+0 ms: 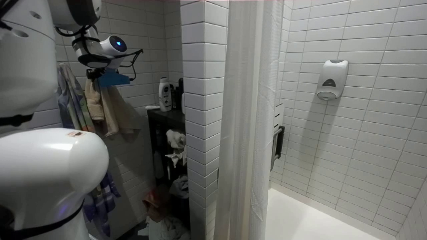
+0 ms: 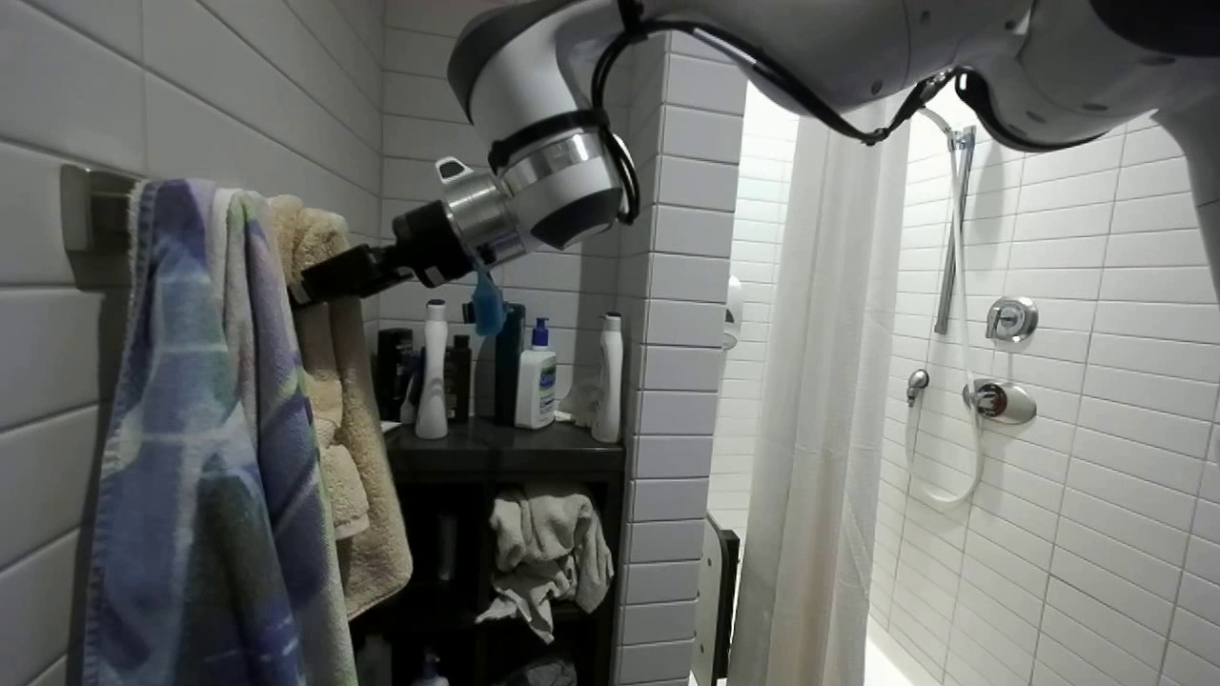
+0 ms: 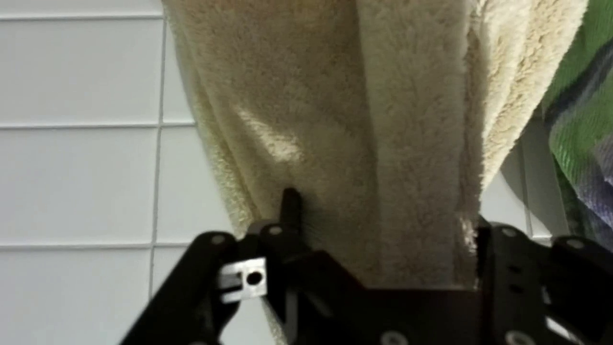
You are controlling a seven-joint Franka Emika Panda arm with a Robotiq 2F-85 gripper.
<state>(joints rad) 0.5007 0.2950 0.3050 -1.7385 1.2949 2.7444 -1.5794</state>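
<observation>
My gripper (image 3: 385, 215) stands with its jaws apart, and the beige towel (image 3: 311, 96) is straight before them, its folds in the gap (how firmly they touch, I cannot tell); its long axis runs down the tiled wall (image 3: 76, 177), crosswise to my reach.

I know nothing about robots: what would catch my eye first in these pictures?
The big white robot arm, stretched along the top of an exterior view, its black gripper straddling the beige towel hanging by the tiled wall. Then the glowing blue light on the arm, and the pale shower curtain down the middle of an exterior view.
</observation>
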